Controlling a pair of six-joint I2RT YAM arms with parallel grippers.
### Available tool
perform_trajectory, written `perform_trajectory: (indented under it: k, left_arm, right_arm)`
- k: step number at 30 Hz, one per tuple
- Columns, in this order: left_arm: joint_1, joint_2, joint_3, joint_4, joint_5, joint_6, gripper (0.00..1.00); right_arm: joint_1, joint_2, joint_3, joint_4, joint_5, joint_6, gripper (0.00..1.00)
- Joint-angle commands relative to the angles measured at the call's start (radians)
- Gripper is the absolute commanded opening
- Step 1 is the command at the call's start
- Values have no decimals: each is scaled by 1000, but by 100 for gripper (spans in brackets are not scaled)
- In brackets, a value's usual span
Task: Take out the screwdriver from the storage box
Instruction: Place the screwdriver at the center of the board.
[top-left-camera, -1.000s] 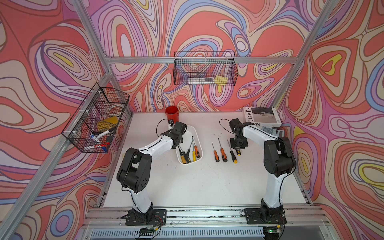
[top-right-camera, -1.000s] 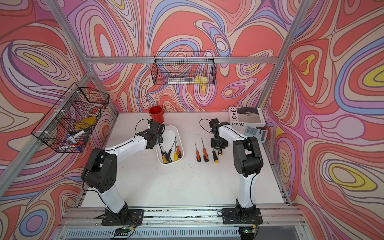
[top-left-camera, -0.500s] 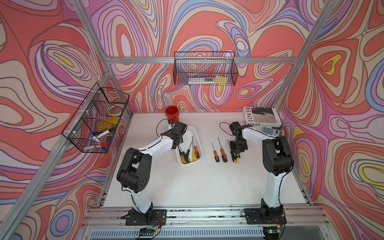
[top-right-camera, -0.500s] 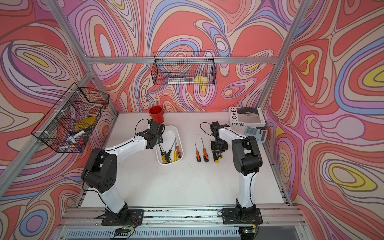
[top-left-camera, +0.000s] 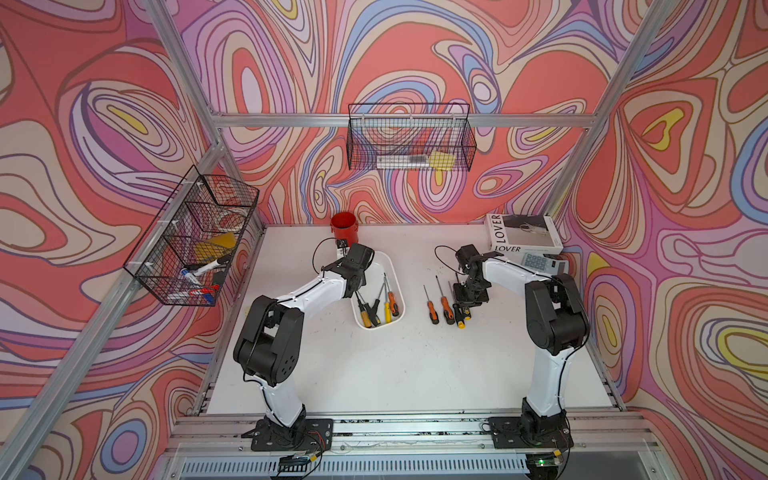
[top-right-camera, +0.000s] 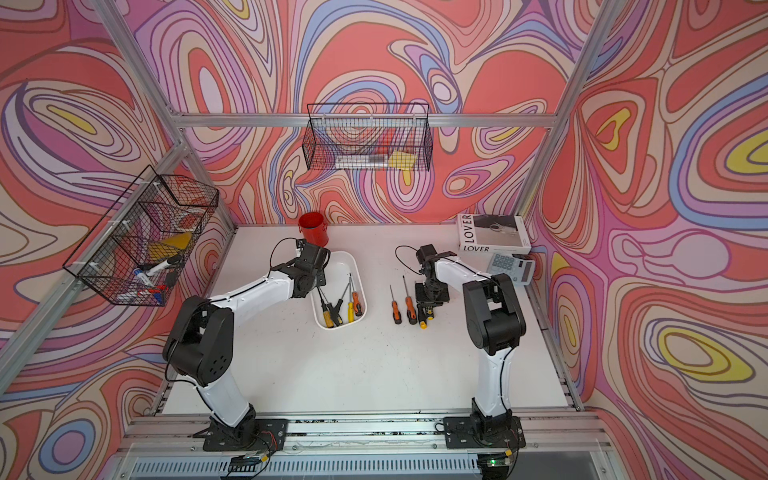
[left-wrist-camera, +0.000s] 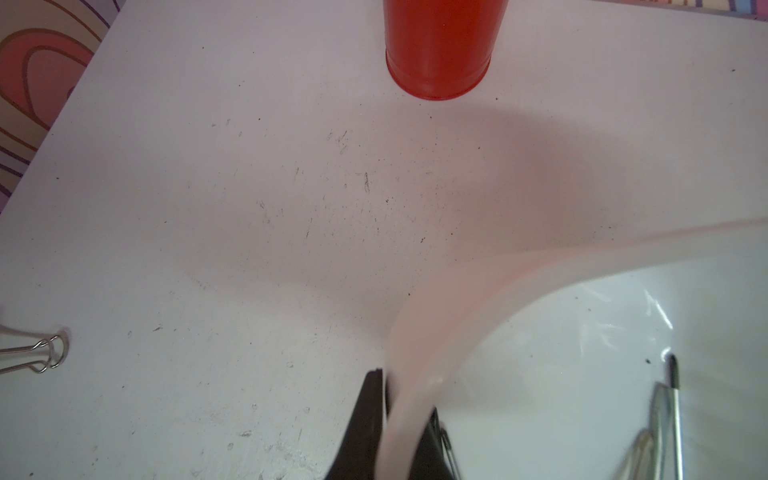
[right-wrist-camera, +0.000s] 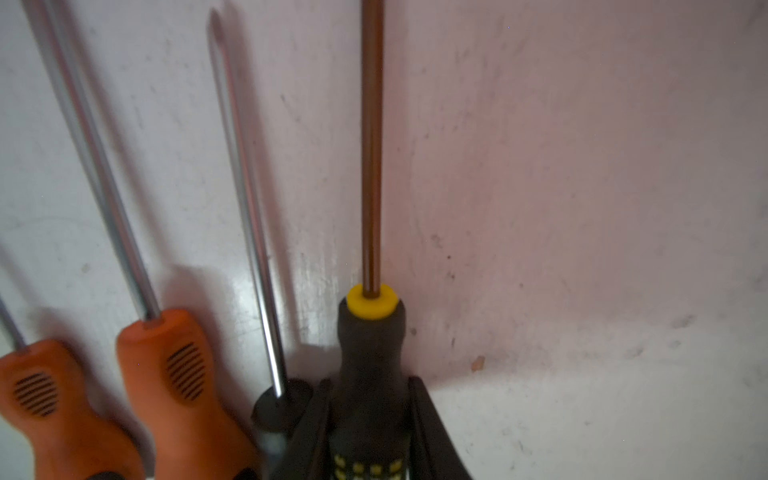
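The storage box (top-left-camera: 384, 264) (top-right-camera: 347, 264) is a shallow white tub at mid-table, with several screwdrivers (top-left-camera: 376, 307) lying in it. My left gripper (top-left-camera: 354, 290) (top-right-camera: 318, 286) is shut on its left rim; the wrist view shows the rim (left-wrist-camera: 519, 274) running between the black fingers of that gripper (left-wrist-camera: 401, 399). To the right of the box, my right gripper (top-left-camera: 467, 297) (top-right-camera: 430, 297) (right-wrist-camera: 370, 386) is shut on the handle of a black-and-yellow screwdriver (right-wrist-camera: 370, 332) (top-left-camera: 464, 314), held low over the table beside the row there. I cannot tell whether it touches the table.
Two orange-handled screwdrivers (top-left-camera: 432, 309) (top-left-camera: 446, 309) and a black-handled one (top-left-camera: 456, 311) lie side by side right of the box. A red cup (top-left-camera: 344, 228) stands behind the box. At the back right are a book (top-left-camera: 521, 235) and a calculator (top-left-camera: 540, 262). A binder clip (left-wrist-camera: 37, 357) lies left of the box.
My right gripper has come down and toward the front with the black-and-yellow screwdriver, ending beside the row on the table. The left arm and the box have not moved.
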Motion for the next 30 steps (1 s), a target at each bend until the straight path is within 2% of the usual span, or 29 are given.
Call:
perform_trajectory:
  k: [1, 2, 4, 8, 18, 30]
  left_arm:
    - [1, -13, -1, -41, -34, 20, 0]
    - [0, -12, -1, -41, -34, 22, 0]
    - [1, -13, -1, -42, -34, 20, 0]
    - [1, -13, 1, -41, -35, 18, 0]
    - [1, -8, 7, -42, -30, 20, 0]
    - [0, 4, 13, -37, -17, 17, 0]
  right_arm:
    - [11, 52, -48, -11, -17, 4, 17]
    - [10, 52, -48, -9, -12, 9, 29]
    - [10, 48, -44, -5, -6, 15, 44]
    - [10, 32, -42, 3, 20, 28, 63]
    - [11, -7, -15, 8, 70, 43, 70]
    - [14, -166, 98, -4, 156, 17, 78]
